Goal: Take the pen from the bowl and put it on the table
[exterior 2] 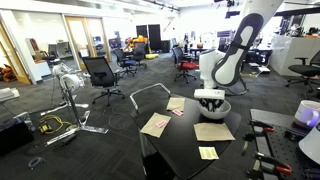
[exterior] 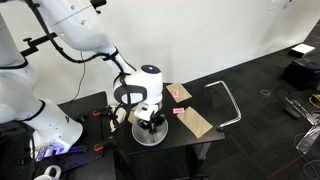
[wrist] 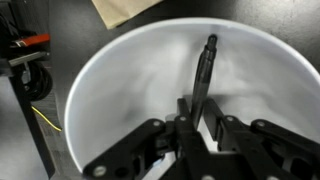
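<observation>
Wrist view shows the pen (wrist: 204, 70) lying in the bowl (wrist: 90, 95), running from my claw (wrist: 197, 125) at six o'clock up toward twelve. My fingers sit close on either side of its lower end, but I cannot tell whether they grip it. I judge this the grasp step. Next I need a firm pinch, a lift clear of the rim, then a set-down on bare table (exterior 2: 182, 145). In both exterior views my wrist hides the pen, yet they show tan paper (exterior 2: 155, 124) near the bowl.
</observation>
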`<action>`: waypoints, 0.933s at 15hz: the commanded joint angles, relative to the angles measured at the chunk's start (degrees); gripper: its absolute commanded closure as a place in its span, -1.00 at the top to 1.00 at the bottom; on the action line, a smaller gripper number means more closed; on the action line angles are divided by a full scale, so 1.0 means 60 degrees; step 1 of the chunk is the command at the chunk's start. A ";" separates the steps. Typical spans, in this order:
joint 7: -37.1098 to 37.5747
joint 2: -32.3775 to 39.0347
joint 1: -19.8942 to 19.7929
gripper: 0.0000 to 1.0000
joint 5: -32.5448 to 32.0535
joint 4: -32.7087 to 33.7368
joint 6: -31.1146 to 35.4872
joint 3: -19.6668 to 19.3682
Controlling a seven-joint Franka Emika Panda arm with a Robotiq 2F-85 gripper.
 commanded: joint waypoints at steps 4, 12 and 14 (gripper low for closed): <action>-0.0054 -0.0465 0.0521 -0.95 -0.0012 -0.0168 -0.0186 -0.0524; -0.0156 -0.2589 0.0480 -0.95 -0.1003 -0.0353 -0.2681 -0.0404; -0.0140 -0.3150 0.0297 -0.95 -0.1368 -0.0261 -0.3341 -0.0156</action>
